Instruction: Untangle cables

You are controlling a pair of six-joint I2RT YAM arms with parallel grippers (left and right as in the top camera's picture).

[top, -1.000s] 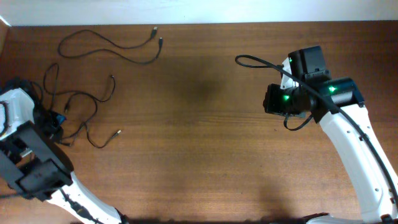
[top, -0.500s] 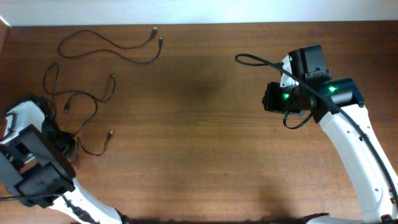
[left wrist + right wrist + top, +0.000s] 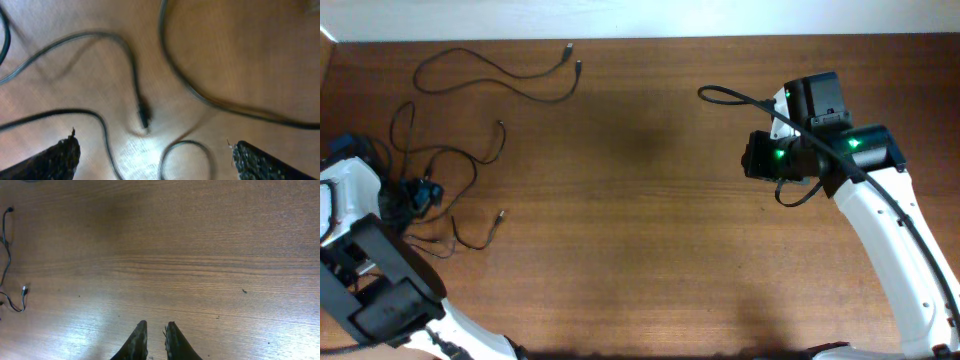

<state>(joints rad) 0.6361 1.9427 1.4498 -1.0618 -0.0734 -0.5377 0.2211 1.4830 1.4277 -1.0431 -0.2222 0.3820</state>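
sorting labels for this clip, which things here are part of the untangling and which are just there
Part of the job:
- the tangled cables under the left gripper
- the loose cable lying apart, near the table's far edge

Just there:
- the thick arm cable on the right arm
- the wooden table

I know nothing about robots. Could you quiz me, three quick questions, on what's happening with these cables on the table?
1. True or false: the left hand is open above the cables.
2. What does the right hand hold? A) a cable B) a plug C) nothing
3. Fill in: all the cables lie on the robot's ____ side.

Key: 1 true; 2 C; 3 left.
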